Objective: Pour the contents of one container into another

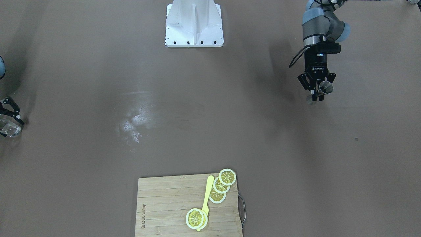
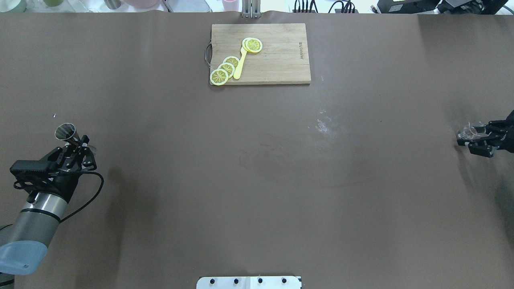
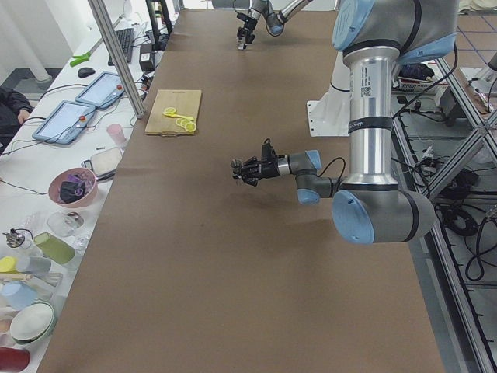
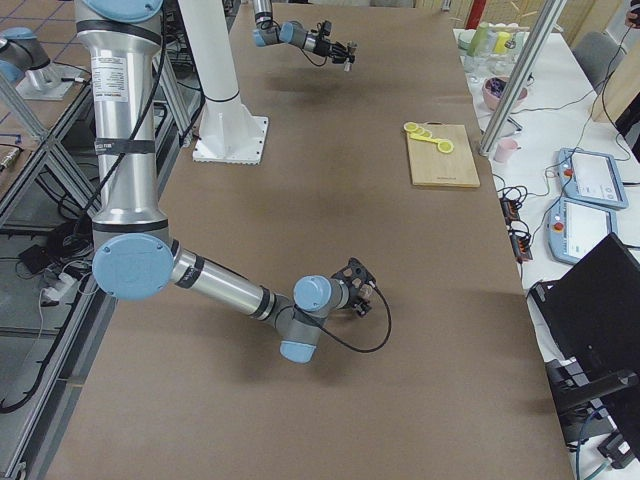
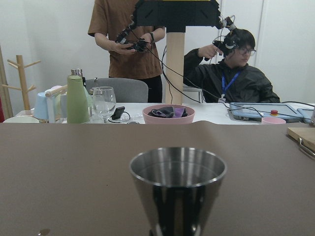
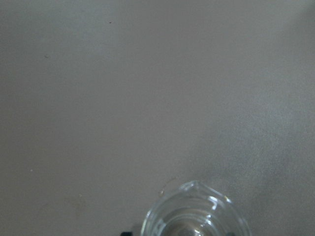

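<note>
**Fingers gripping at one end, closing at the other; meeting comes first**

Left gripper (image 2: 78, 142) fingers pinch the small dull-grey steel hourglass jigger (image 2: 65, 131) at its waist, upright, above the brown table's (image 2: 257, 180) left end; right gripper (image 2: 472, 138) fingers are closing around the small clear glass cup (image 2: 466, 131) at the right end; carry both level to the middle; tip slowly over the cup's mouth.

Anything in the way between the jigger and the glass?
Nothing visible. The jigger in the left gripper and the glass in the right gripper have bare table between them; the cutting board lies off that line.

silver links (image 2: 42, 216), blue joint caps (image 2: 22, 257), black left end effector (image 2: 80, 143)
</note>
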Controlling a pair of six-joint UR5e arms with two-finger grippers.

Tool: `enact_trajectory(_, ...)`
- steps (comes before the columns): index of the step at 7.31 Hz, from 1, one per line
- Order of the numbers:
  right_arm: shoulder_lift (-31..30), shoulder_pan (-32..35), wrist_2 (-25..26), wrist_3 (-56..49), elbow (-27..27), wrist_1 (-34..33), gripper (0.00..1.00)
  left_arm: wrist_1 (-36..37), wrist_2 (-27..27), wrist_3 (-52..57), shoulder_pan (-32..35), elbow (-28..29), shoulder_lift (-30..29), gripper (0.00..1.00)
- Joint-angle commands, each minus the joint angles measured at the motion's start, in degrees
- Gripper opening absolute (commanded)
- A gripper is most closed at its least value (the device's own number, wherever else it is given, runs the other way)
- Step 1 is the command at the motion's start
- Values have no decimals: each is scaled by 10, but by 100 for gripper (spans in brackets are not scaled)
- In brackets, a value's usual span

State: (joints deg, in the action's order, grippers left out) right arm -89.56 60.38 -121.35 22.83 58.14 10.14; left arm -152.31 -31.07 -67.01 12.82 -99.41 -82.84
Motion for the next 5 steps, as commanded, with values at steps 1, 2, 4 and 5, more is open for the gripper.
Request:
enact_trajectory(1,1,0,0,-11,2,0,2,-2,-82,81,18,-45,-7,0)
enact_trajectory(2,1,0,0,-11,5,1,0,-17,-121,144,41,-53,-20,0)
enact_trajectory(4,2,2,-6,-10,13,1,0,-19,-175,208,70,-54,-49,0)
enact_trajectory(5,1,8,-22,-9,34,-6,0,-25,-248,242,95,-58,-73,0)
